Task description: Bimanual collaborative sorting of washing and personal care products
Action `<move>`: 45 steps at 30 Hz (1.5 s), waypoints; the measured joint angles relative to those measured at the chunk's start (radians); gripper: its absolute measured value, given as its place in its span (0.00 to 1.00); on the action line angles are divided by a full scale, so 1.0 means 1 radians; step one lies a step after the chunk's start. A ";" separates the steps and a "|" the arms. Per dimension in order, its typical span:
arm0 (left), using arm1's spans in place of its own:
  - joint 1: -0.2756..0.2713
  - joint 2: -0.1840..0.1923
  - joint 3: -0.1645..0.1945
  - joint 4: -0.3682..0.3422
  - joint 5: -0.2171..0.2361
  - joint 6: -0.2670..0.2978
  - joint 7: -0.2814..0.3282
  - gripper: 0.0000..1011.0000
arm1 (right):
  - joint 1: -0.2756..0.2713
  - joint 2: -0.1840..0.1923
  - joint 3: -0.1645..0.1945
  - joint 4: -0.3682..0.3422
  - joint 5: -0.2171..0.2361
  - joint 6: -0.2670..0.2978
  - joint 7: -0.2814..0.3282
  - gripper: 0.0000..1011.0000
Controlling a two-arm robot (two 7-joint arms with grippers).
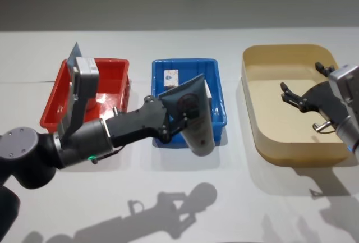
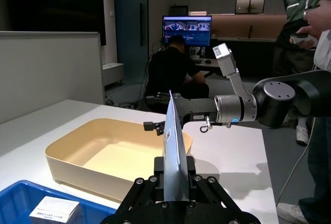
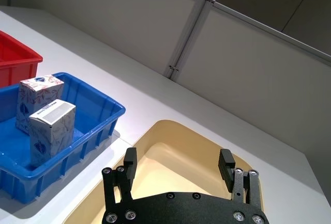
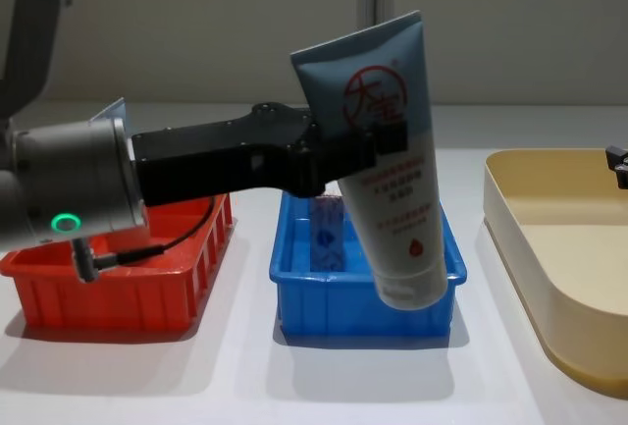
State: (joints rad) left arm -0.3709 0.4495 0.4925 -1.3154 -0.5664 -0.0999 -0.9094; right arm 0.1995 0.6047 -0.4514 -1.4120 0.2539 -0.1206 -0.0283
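**Left tool** (image 4: 368,145): pinching a tube (image 4: 397,219) by its upper half. The flat end is up and the cap end hangs tilted above the front rim of the blue tub (image 4: 314,307), where two cartons (image 3: 50,131) stand.

**Right tool** (image 3: 177,158): jaws spread, over the beige tub (image 1: 255,131), well apart from the tube.

**Risks:**
- The soft body may slip or swing in the grip.
- A low sideways move could clip the rim.
- A misjudged handover could drop it onto the bench (image 1: 247,198).
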 joint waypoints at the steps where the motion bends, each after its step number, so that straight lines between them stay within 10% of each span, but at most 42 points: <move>1: -0.003 -0.003 0.006 -0.001 -0.002 0.000 -0.001 0.22 | 0.000 0.000 0.000 0.000 0.000 0.000 0.000 0.99; 25: -0.038 -0.042 0.095 -0.002 -0.035 -0.005 0.005 0.22 | 0.000 0.000 0.000 0.000 0.000 0.000 0.000 0.99; 45: -0.036 -0.041 0.090 -0.002 -0.033 -0.004 0.003 0.22 | 0.005 -0.002 -0.001 0.005 0.006 -0.012 0.031 0.99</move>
State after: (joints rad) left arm -0.4071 0.4083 0.5829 -1.3177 -0.5992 -0.1042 -0.9067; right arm 0.2049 0.6022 -0.4526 -1.4072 0.2599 -0.1325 0.0029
